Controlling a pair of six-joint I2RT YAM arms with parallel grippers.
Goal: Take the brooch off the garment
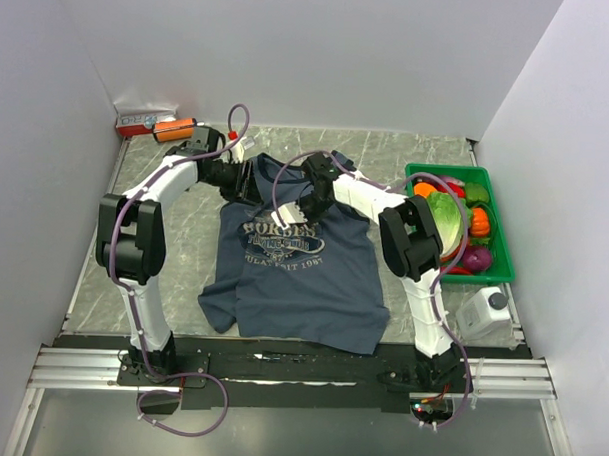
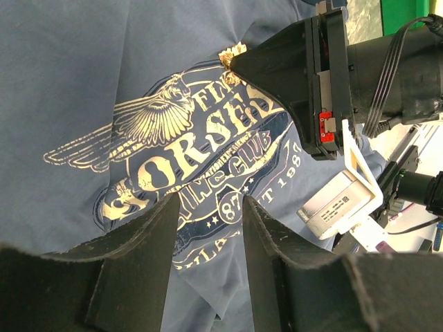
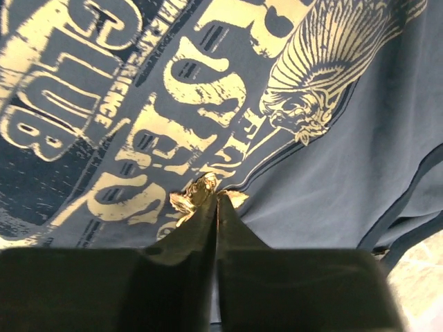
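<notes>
The garment [image 1: 293, 278], a navy tank top with a pale "HORSES" print, lies flat on the table; it also fills the left wrist view [image 2: 83, 76] and the right wrist view [image 3: 360, 159]. The brooch [image 3: 194, 197], a tiny gold ornament, sits at the top of the print, and it shows in the left wrist view [image 2: 233, 54] too. My right gripper [image 3: 217, 198] is shut on the brooch, its tips pinching it against the cloth [image 1: 307, 210]. My left gripper [image 2: 211, 200] is open above the garment near its upper left [image 1: 244, 184], holding nothing.
A green tray [image 1: 506, 240] of toy vegetables stands at the right. An orange cylinder [image 1: 173, 129] and a white-and-red box [image 1: 138, 119] lie at the back left. A white device [image 1: 485, 309] sits at the right front. Grey walls close in on both sides.
</notes>
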